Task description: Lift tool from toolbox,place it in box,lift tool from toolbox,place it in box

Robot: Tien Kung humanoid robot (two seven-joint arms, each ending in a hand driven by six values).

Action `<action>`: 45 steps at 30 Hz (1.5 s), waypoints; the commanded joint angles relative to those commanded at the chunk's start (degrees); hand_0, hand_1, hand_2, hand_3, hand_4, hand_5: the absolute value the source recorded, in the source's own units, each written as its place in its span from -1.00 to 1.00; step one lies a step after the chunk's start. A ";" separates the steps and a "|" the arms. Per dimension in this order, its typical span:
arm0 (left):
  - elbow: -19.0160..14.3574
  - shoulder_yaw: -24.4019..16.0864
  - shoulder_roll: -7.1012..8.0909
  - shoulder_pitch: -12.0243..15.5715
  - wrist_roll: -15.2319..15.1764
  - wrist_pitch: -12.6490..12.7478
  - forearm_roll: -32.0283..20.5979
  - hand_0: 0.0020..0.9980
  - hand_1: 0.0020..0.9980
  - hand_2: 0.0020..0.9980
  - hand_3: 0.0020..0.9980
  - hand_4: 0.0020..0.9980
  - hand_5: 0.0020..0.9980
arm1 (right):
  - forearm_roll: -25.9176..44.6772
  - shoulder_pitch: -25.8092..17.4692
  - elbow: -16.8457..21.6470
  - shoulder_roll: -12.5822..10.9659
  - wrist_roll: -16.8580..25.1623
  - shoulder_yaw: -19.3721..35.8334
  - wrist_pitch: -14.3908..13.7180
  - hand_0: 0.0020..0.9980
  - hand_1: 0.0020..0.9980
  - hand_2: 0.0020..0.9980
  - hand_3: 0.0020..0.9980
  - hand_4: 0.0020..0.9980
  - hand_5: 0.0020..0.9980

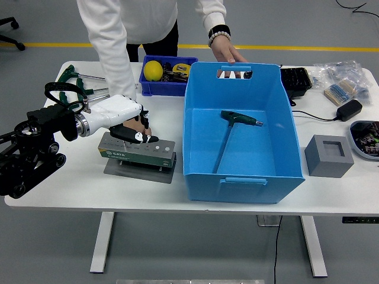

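Tool (239, 120) inside blue box (278, 100), well right of left hand (127, 121); fingers loose, empty, over toolbox (137, 155).

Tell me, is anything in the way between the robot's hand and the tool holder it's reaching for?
Yes. The person's hand rests at the far edge of the grey-green tool holder, right beside the robot's left hand, which hovers over the holder's top. Nothing else visible stands between them.

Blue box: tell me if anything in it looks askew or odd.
Nothing damaged. One T-handle tool lies diagonally on the floor of the blue box. A person's hand rests on its far rim, which might matter for later drops.
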 joint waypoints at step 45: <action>2.22 0.19 1.35 0.18 3.96 -3.33 4.29 0.28 -0.37 -0.49 -0.70 0.73 1.00 | -0.06 0.20 0.02 -0.27 -0.03 0.16 -0.01 0.46 0.41 0.51 0.18 0.67 0.45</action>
